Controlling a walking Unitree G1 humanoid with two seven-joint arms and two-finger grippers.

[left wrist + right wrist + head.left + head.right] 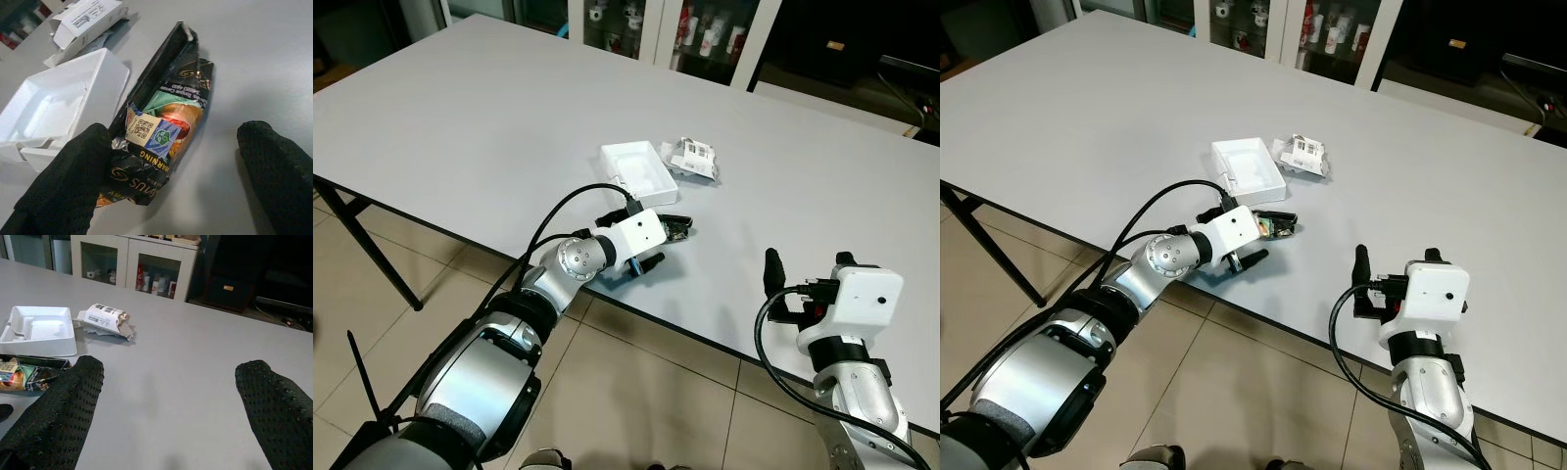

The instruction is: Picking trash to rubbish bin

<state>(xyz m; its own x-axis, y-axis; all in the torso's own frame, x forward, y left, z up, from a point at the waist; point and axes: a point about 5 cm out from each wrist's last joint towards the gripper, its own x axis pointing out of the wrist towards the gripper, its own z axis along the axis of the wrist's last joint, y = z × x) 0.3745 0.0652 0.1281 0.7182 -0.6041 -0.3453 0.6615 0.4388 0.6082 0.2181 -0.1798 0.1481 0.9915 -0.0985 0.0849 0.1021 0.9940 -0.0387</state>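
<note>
A black snack wrapper (164, 122) with an orange and green print lies flat on the grey table (460, 117) near its front edge. My left gripper (663, 242) is open around it; one finger (73, 176) touches the wrapper's end, the other (274, 166) stands apart on bare table. Just beyond lie a white foam tray (638, 172) and a crumpled white carton (693, 159). My right gripper (808, 266) hovers open over the table's front edge to the right, fingers pointing forward, nothing between them.
Glass-door cabinets (705, 29) stand behind the table. Black table legs (372, 255) slant to the tiled floor (431, 294) at the left. The table edge runs diagonally just under both grippers.
</note>
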